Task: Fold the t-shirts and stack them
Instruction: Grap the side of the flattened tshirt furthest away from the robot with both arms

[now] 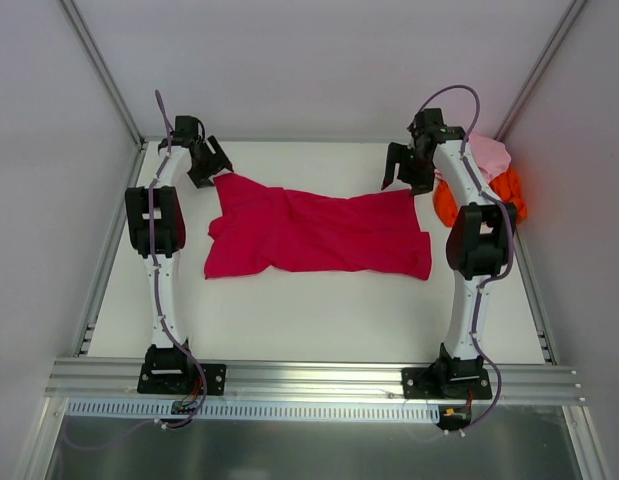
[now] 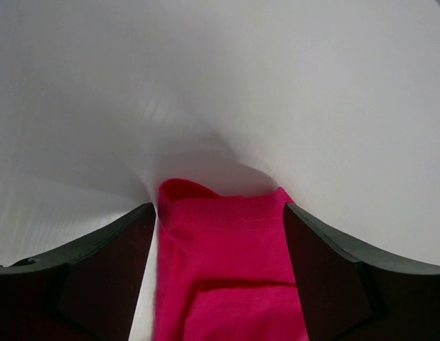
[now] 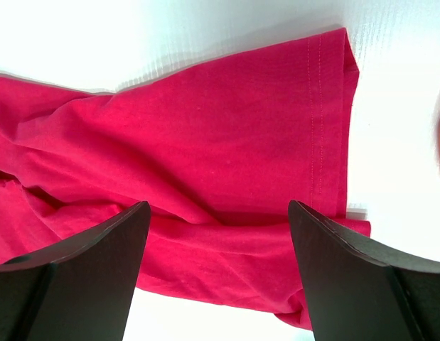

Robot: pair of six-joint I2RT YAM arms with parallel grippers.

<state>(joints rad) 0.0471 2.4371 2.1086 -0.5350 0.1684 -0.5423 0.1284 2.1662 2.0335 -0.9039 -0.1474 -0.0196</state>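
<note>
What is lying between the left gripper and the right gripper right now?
The crimson-magenta t-shirt, spread rumpled across the table from beside the left gripper to beside the right gripper; nothing else. The top external view shows it.

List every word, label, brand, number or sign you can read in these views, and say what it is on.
None can be read.
The crimson t-shirt shows only plain cloth and a stitched hem, no print or tag.
The pale pink t-shirt and orange t-shirt show no print on the parts in view.
The table and the slotted rail carry no legible marking.
</note>
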